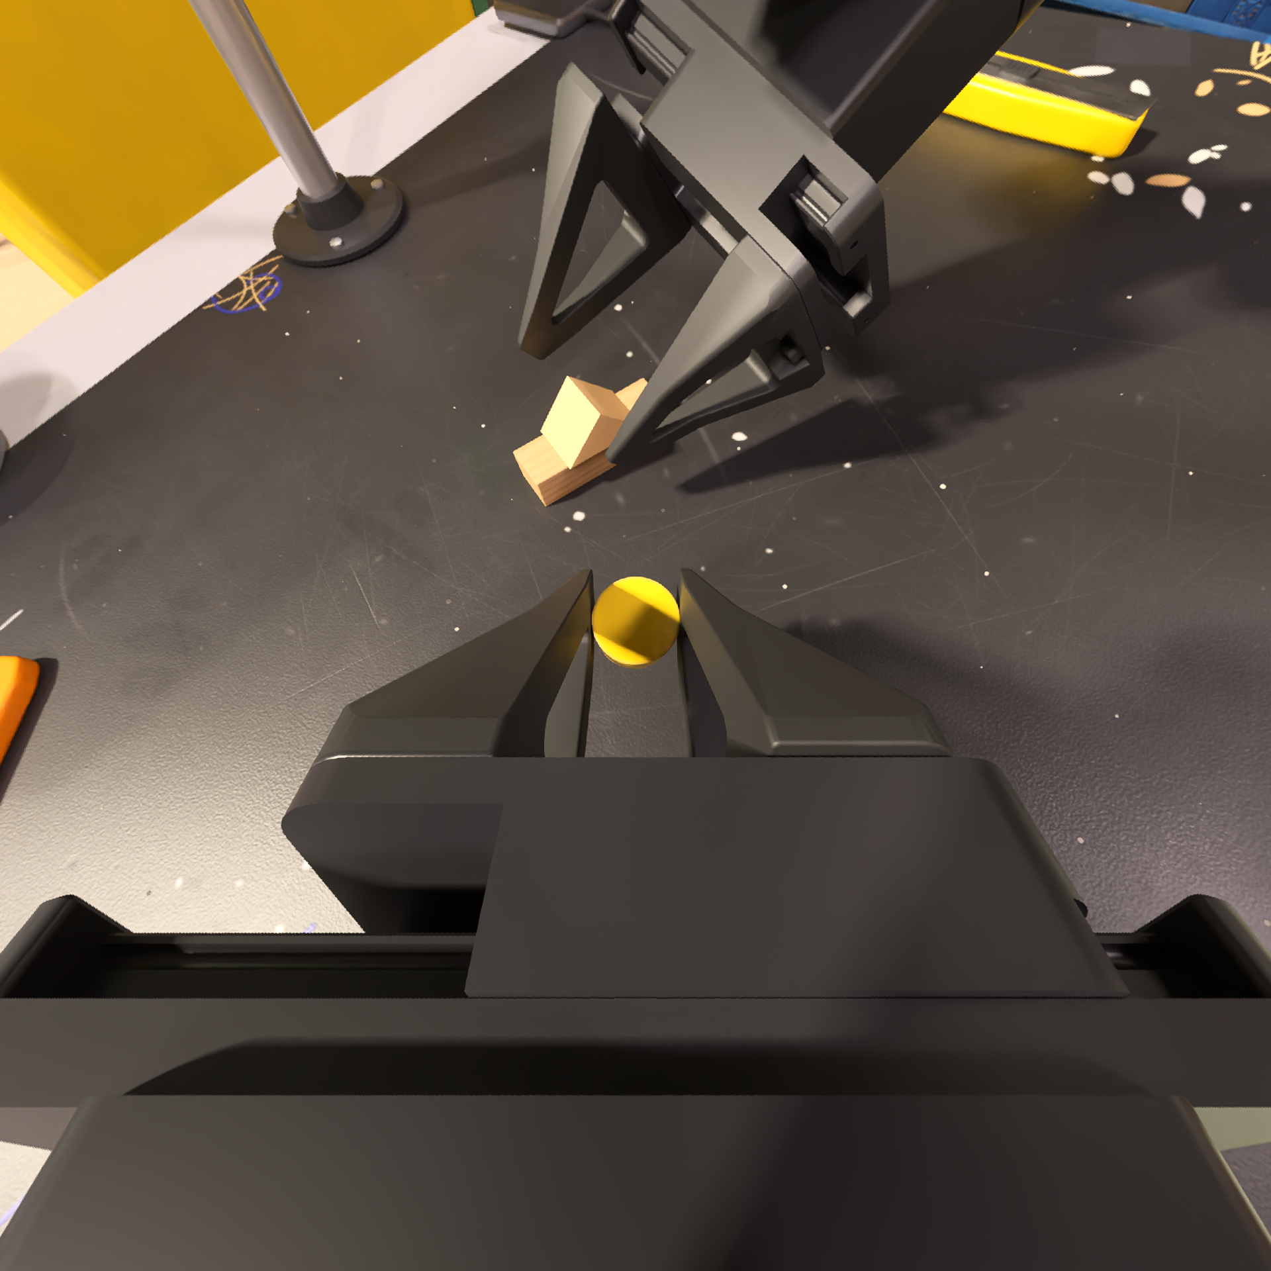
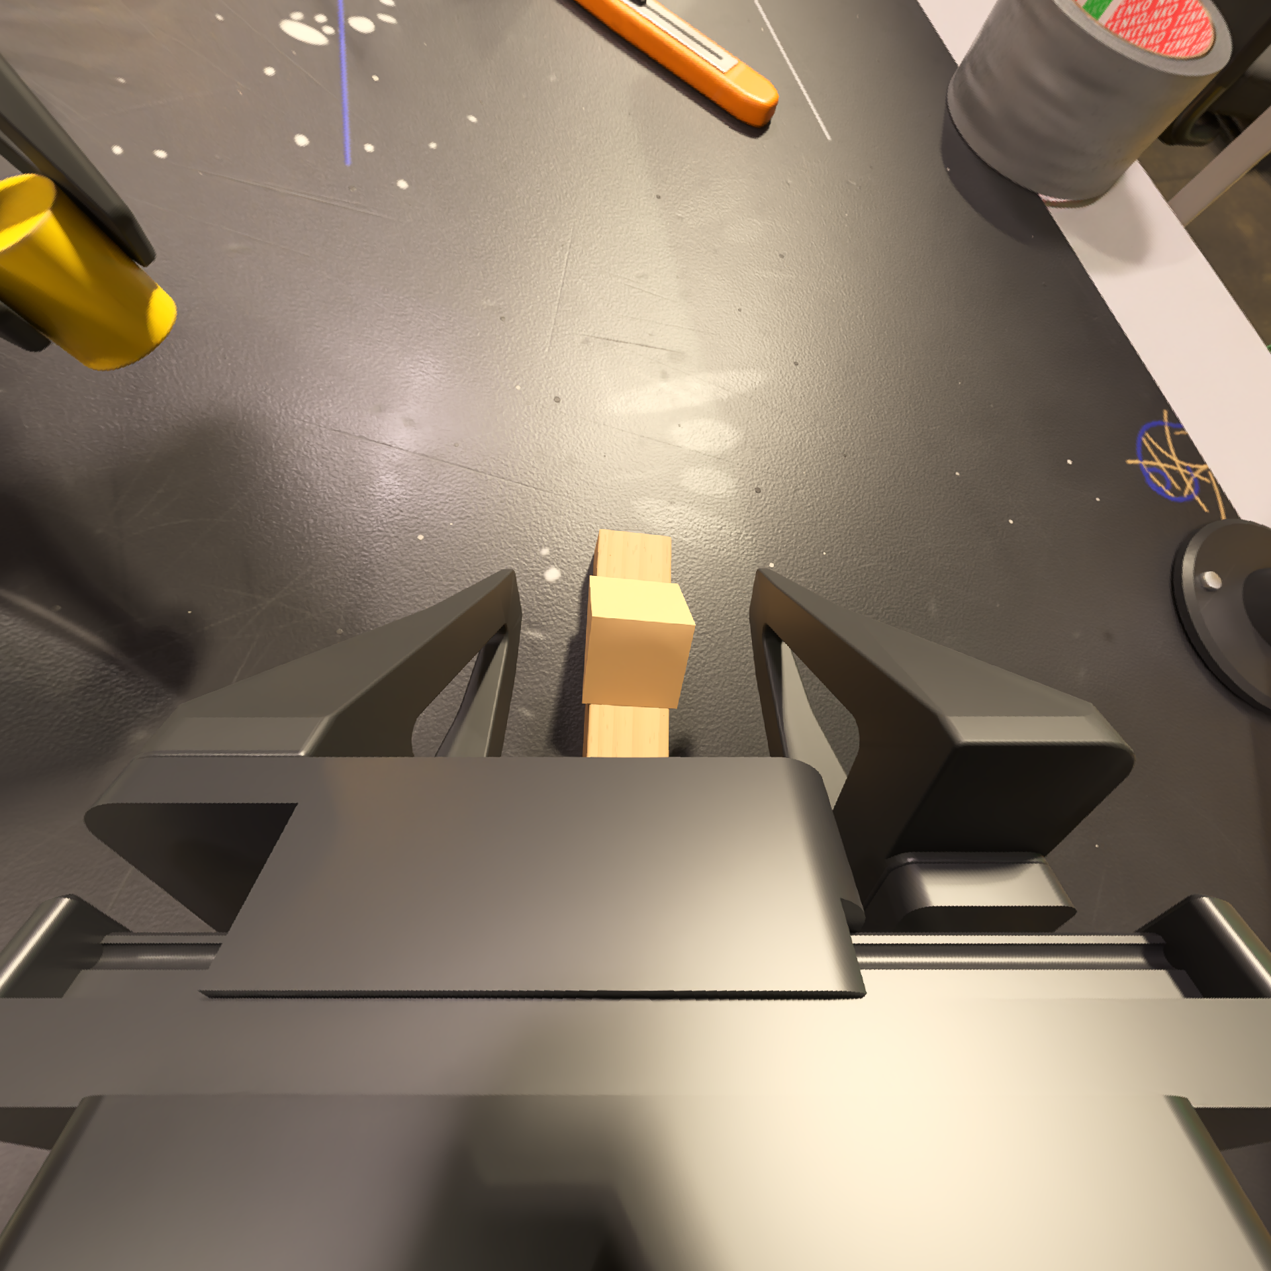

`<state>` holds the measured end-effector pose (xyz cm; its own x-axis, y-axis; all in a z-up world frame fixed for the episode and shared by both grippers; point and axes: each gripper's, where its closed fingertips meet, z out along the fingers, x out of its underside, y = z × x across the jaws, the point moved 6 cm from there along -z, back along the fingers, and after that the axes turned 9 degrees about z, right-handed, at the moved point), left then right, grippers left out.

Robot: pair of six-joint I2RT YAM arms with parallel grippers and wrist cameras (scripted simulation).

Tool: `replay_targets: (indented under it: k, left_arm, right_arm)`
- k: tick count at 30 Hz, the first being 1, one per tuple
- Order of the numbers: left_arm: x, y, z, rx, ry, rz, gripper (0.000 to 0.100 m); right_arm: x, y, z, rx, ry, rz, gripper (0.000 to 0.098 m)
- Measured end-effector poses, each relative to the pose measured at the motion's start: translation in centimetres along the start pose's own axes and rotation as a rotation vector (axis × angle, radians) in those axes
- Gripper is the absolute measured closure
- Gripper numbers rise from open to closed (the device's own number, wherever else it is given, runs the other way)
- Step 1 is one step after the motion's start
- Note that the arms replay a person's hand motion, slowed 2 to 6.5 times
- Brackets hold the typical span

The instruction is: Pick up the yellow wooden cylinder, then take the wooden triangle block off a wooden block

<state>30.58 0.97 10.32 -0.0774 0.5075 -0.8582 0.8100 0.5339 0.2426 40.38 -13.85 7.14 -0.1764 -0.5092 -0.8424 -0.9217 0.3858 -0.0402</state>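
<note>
My left gripper (image 1: 635, 605) is shut on the yellow wooden cylinder (image 1: 634, 620), whose round end faces the camera; it also shows at the left edge of the right wrist view (image 2: 82, 289), held above the dark table. A pale wooden triangle block (image 2: 638, 643) lies on a longer wooden block (image 2: 629, 729) on the table. My right gripper (image 2: 634, 584) is open, with its fingers on either side of the triangle block and clear of it. In the left wrist view the triangle block (image 1: 581, 419) sits on the block (image 1: 557, 471) under the right gripper (image 1: 574, 402).
An orange utility knife (image 2: 688, 58) lies far ahead and a grey tape roll (image 2: 1080, 89) stands at the table's right edge. A metal post with a round base (image 1: 337, 213) stands near the white edge. A yellow box (image 1: 1045, 110) lies beyond the right arm.
</note>
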Motion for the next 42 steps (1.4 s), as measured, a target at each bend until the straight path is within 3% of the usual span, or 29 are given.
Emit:
replay_targets:
  k: [14, 20, 33, 42]
  left_arm:
    - [0.56, -0.18, 0.41, 0.006, 0.009, -0.015, 0.08]
    - [0.61, -0.5, 0.62, 0.014, 0.02, -0.004, 0.08]
    - [0.8, -0.67, 0.87, -0.011, 0.066, 0.021, 0.08]
    - [0.81, -0.57, 0.66, -0.028, 0.083, 0.033, 0.08]
  right_arm:
    - [0.13, 0.02, 0.69, 0.047, 0.076, -0.006, 0.0412]
    - [0.15, -0.11, 0.85, 0.05, 0.094, 0.002, 0.0709]
    - [0.09, -0.07, 0.89, 0.059, 0.086, -0.01, 0.0704]
    - [0.04, 0.25, 0.25, 0.012, 0.016, 0.008, 0.0704]
